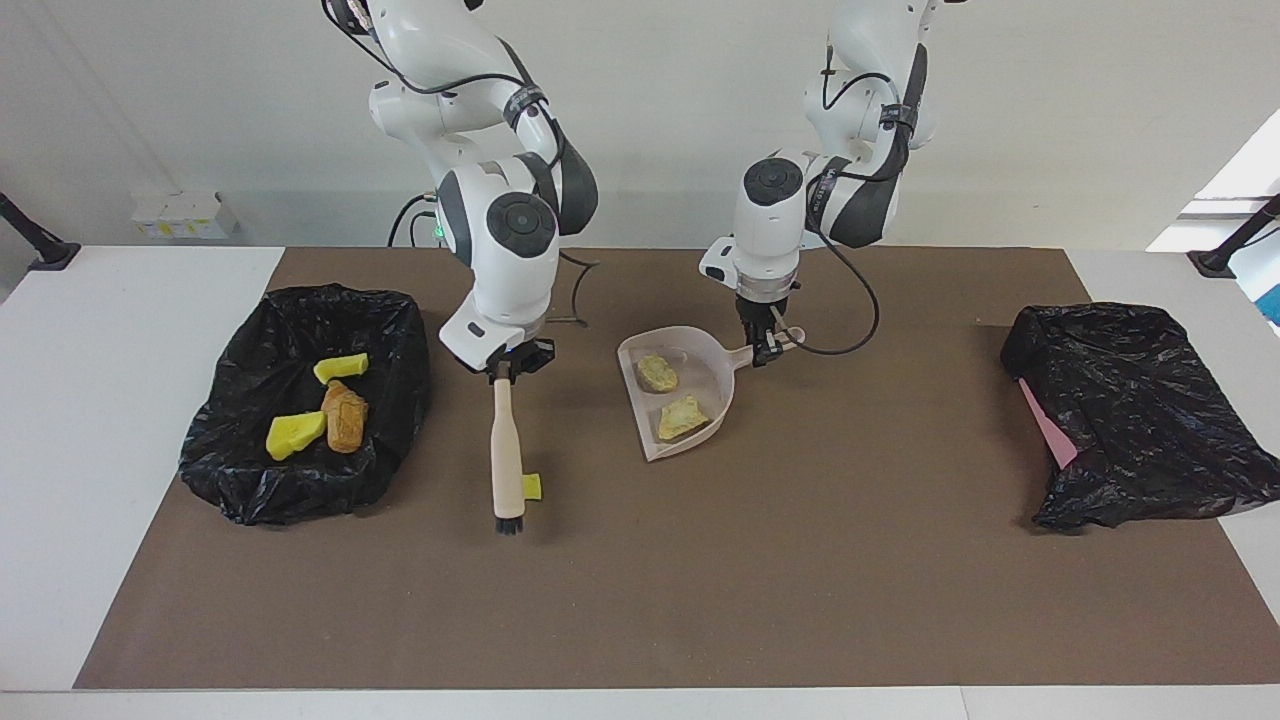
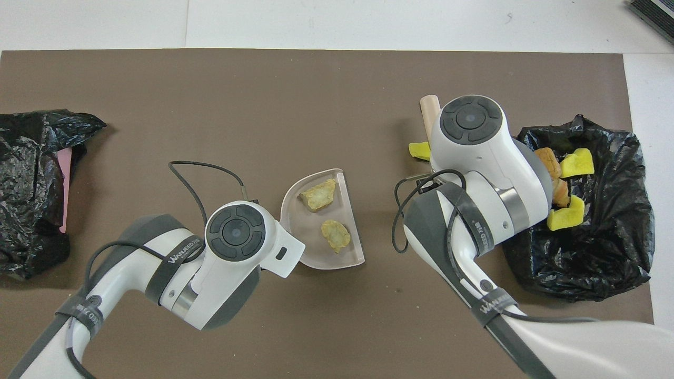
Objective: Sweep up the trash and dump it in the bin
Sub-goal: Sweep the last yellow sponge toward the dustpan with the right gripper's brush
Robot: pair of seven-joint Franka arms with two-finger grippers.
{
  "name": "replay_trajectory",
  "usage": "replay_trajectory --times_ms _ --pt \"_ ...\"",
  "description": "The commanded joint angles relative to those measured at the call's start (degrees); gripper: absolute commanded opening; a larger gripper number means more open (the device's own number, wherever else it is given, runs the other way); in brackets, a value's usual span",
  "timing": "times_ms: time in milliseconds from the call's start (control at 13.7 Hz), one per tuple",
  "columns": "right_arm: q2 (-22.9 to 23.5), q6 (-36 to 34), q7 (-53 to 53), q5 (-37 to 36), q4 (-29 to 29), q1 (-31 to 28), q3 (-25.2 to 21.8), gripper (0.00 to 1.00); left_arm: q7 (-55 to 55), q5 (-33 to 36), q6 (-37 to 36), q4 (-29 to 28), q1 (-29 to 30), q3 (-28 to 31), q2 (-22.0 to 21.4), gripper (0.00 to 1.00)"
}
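My right gripper [image 1: 503,372] is shut on the top of a beige brush [image 1: 506,450], which hangs down with its black bristles at the mat. A loose yellow trash chunk [image 1: 532,487] lies right beside the brush, partly hidden by its handle; in the overhead view this chunk [image 2: 419,151] peeks out from under the right hand. My left gripper [image 1: 765,348] is shut on the handle of the beige dustpan [image 1: 635,352], which holds two tan trash lumps [image 1: 657,373] [image 1: 683,416]. The black-bagged bin [image 1: 300,300] at the right arm's end holds two yellow chunks and two brown lumps [image 1: 345,417].
A second crumpled black bag [image 1: 1140,415] with a pink edge showing lies at the left arm's end of the brown mat [image 1: 700,580]. Cables hang from both wrists. In the overhead view the right arm covers part of the bin [image 2: 605,263].
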Motion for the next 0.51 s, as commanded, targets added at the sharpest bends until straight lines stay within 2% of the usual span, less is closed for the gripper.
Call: replay_trajectory --times_ms 0,218,437 --pt "5.65 -2.42 -1.63 -4.01 5.73 -1.6 0.81 0.0 -2.69 0.45 -2.77 2.09 -0.66 -0.27 0.4 0.0" --pt "5.74 -1.02 -4.27 -4.64 3.11 -3.79 0.9 0.0 -8.32 0.45 -5.59 3.06 -2.76 -0.36 0.31 0.0" --pt "4.26 -1.81 -5.06 -1.06 0.47 -2.4 1.16 0.0 -8.32 0.45 -6.82 3.06 -2.86 -0.36 0.23 0.0"
